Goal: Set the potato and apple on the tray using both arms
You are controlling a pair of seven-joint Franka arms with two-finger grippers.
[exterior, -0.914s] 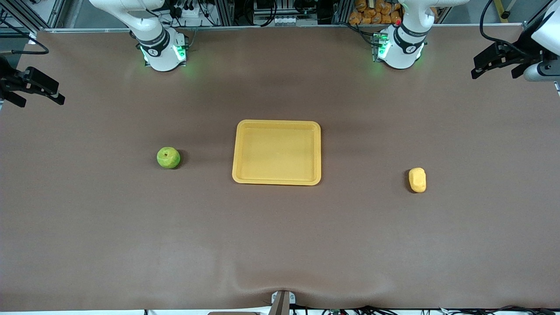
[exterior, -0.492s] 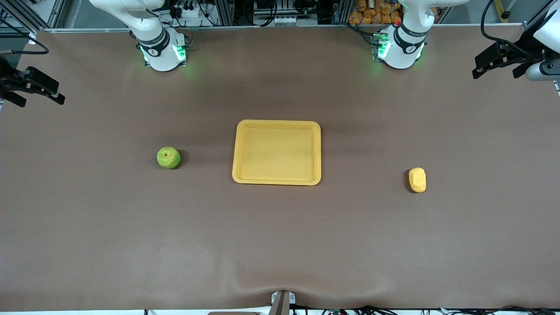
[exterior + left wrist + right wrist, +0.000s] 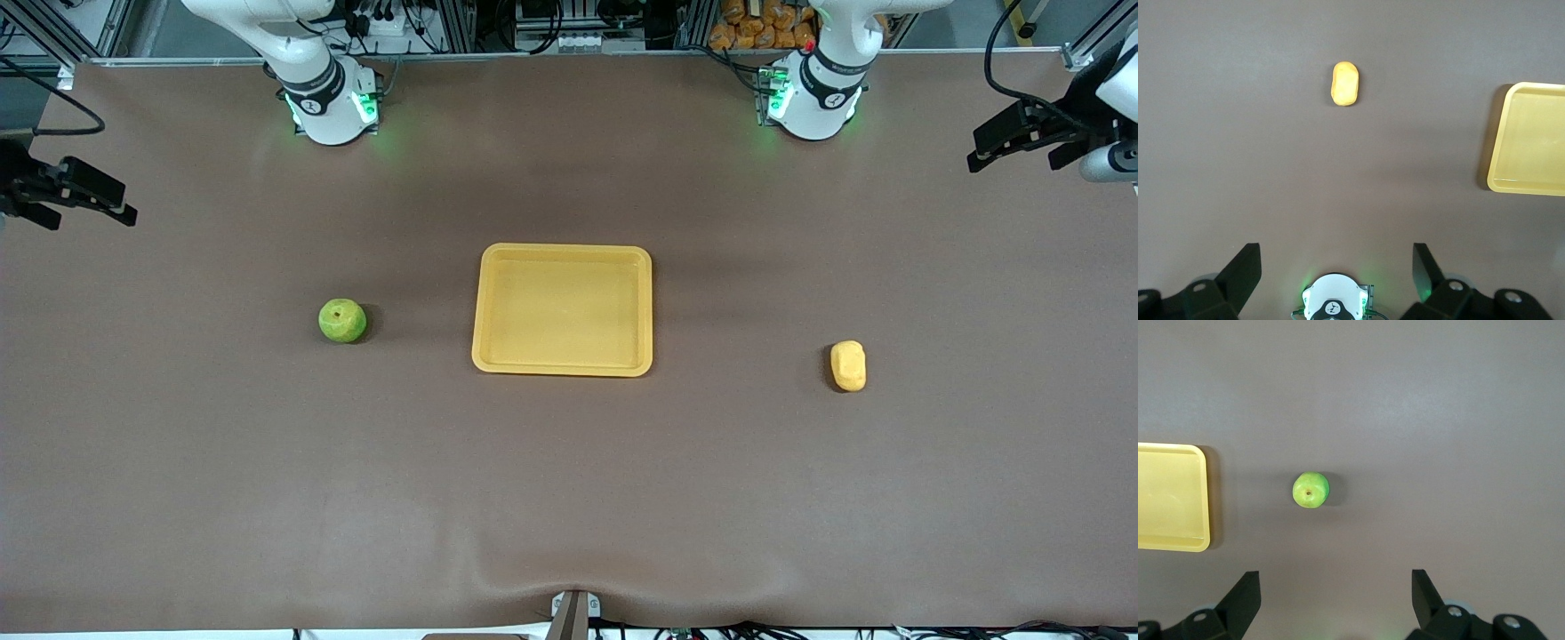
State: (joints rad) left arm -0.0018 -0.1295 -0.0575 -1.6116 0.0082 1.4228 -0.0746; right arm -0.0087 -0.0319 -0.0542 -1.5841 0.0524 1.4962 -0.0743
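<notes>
Potato (image 3: 848,365) and apple (image 3: 342,320) both lie on the brown desk (image 3: 569,498) in the front view, one at each side of the tray (image 3: 562,366). The tray sits at the middle of the desk with nothing in it. The apple rests toward the right arm's end, stem dimple up, well apart from the tray. The potato rests toward the left arm's end, a little nearer the front camera than the apple, also well apart from the tray. Bare desk lies between each item and the tray, with nothing in the way. The left tool (image 3: 1013,142) hangs high over the desk's edge at the left arm's end, and the right tool (image 3: 76,196) hangs high over the edge at the right arm's end. Both arm bases (image 3: 331,107) glow green along the desk's edge farthest from the front camera.

From the left wrist view, the left tool (image 3: 1337,277) shows its two fingers (image 3: 1239,273) spread wide and holding nothing. The potato (image 3: 1345,83) lies alone on the desk, with one end of the tray (image 3: 1498,147) at the picture's edge.

From the right wrist view, the right tool (image 3: 1335,600) is likewise spread wide and holds nothing. The apple (image 3: 1311,489) sits out from the middle of one side of the tray (image 3: 1203,500), not touching it.
</notes>
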